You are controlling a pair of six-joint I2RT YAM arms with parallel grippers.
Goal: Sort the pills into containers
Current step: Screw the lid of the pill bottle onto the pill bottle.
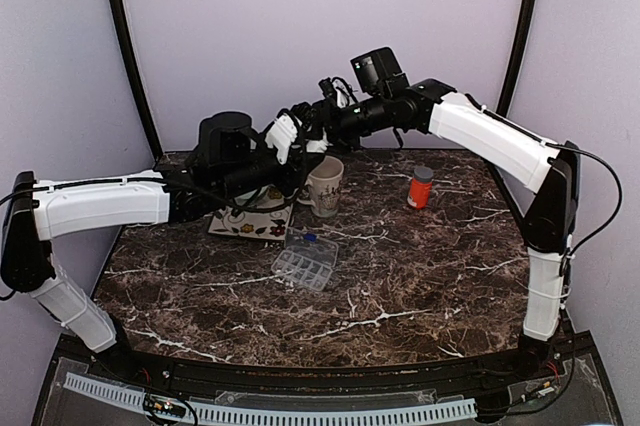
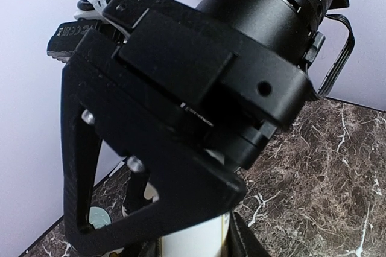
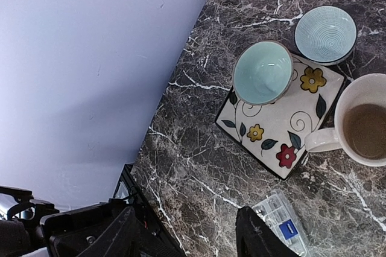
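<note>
On pill box (image 3: 269,210), unreadable blue label (image 3: 288,228)

Bowls (image 3: 263,72) x2 – mug (image 3: 362,127), plate (image 3: 274,118) x1 ea.

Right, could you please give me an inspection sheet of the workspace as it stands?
Surface: dark marble table, no spills seen.
Job's things: clear pill organiser near the centre; orange pill bottle upright, to its right; loose pills: nothing seen.
Clutter: floral plate carrying a teal bowl; striped bowl on the marble beside it; mug next to the plate.
Grippers: right gripper open and empty, high above the table; left gripper raised, mostly hidden, grip unclear.
Cables: black cable looping at the right arm's wrist.
Surroundings: plain lilac walls, black corner posts.
</note>
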